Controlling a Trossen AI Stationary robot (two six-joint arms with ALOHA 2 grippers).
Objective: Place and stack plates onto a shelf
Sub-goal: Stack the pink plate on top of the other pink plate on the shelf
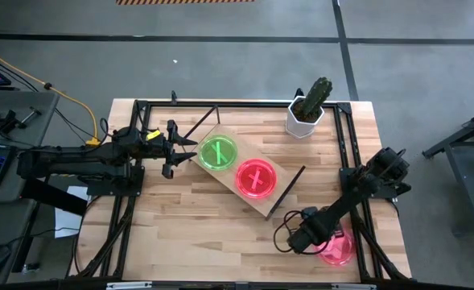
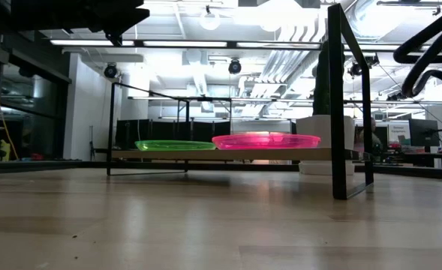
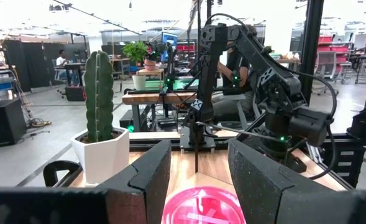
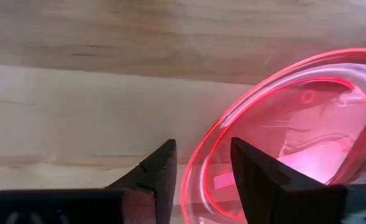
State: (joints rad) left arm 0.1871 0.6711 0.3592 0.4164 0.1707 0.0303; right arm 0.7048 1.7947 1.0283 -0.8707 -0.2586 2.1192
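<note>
Sitting near the table's five o'clock corner, a see-through pink plate (image 1: 338, 248) has its rim between the right gripper's (image 1: 298, 239) open fingers, while the open left gripper (image 1: 171, 150) waits at nine o'clock of the shelf (image 1: 278, 201).

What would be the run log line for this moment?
shelf: green plate, pink plate | right gripper: open at pink table plate | left gripper: open beside shelf

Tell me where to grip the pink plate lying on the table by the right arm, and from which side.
Grip the pink plate by its thin raised rim, probably the edge nearest the right hand, coming from above. It lies flat on the table, so only the rim offers purchase; the open fingers already straddle it.
</note>
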